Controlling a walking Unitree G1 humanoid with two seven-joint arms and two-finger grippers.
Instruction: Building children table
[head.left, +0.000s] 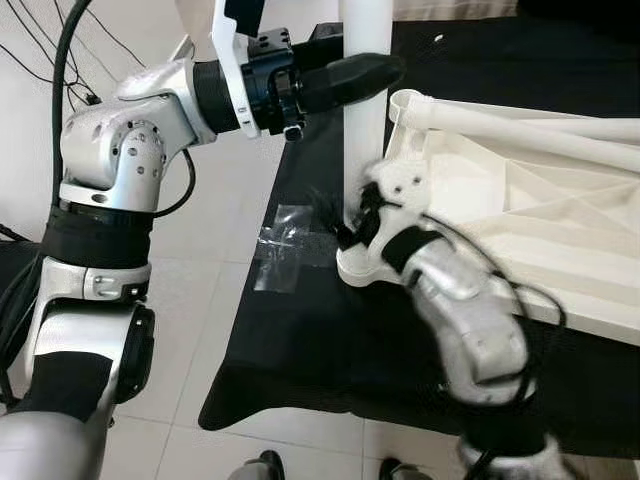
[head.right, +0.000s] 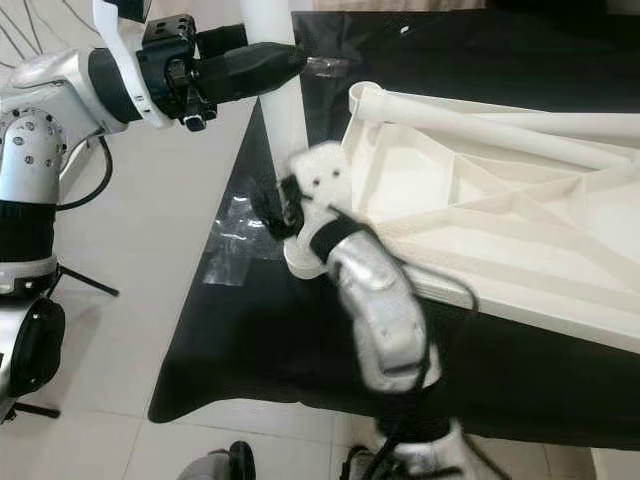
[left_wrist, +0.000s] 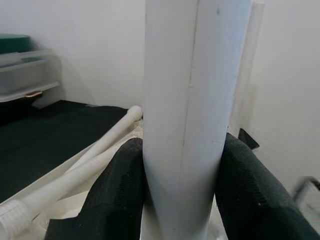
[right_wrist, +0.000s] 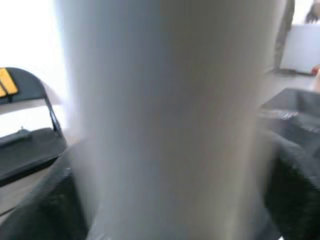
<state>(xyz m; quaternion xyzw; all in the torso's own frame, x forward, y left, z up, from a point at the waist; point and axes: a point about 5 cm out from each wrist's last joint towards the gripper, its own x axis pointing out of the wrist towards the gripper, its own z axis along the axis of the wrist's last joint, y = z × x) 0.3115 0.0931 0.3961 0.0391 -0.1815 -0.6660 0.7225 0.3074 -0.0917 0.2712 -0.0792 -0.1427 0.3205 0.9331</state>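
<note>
Pale tiled floor (head.left: 210, 250), white wall (left_wrist: 90, 45), black folding chair (right_wrist: 30, 140)

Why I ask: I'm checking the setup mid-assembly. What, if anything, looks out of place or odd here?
One oddity: a crumpled patch of clear tape stuck across the black mat's edge beside the leg. Otherwise the leg stands upright in the tabletop's corner, held by the left tool.
</note>
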